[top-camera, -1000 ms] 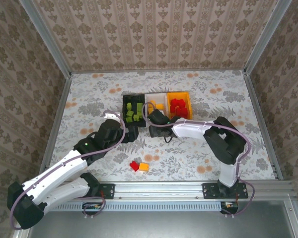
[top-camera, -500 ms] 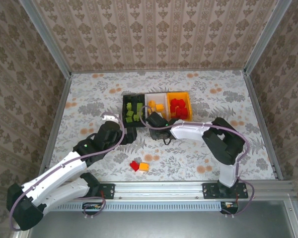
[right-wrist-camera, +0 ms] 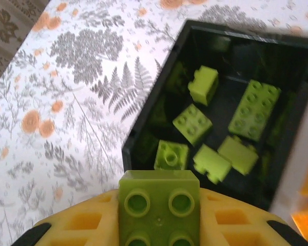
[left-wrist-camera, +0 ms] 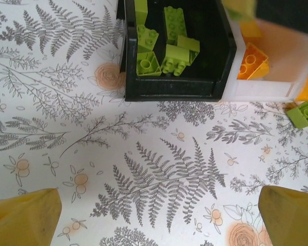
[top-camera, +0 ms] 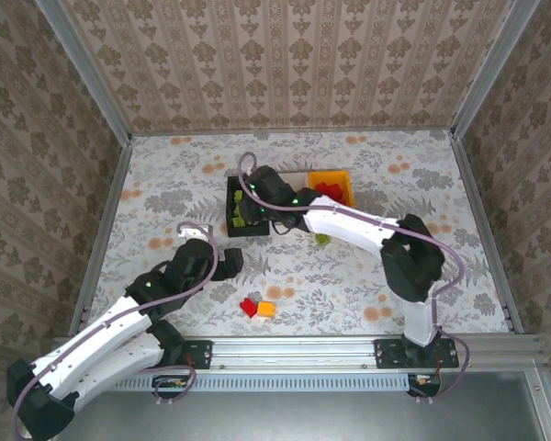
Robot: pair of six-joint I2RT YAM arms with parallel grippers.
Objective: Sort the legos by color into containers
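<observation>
My right gripper is shut on a lime green lego and hangs over the black container, which holds several green legos. From above, the right gripper reaches across the black container. The white container holds an orange lego, and the orange-yellow container holds red legos. My left gripper is open over bare table in front of the black container; from above, the left gripper has nothing between its fingers.
A loose green lego lies on the table in front of the containers, also seen as a green lego at the right of the left wrist view. A red lego and an orange lego lie together near the front edge.
My right gripper closed on a green lego, rose from the table in front of the white container and swung left and back over the black container. My left arm drew back towards the near edge.
</observation>
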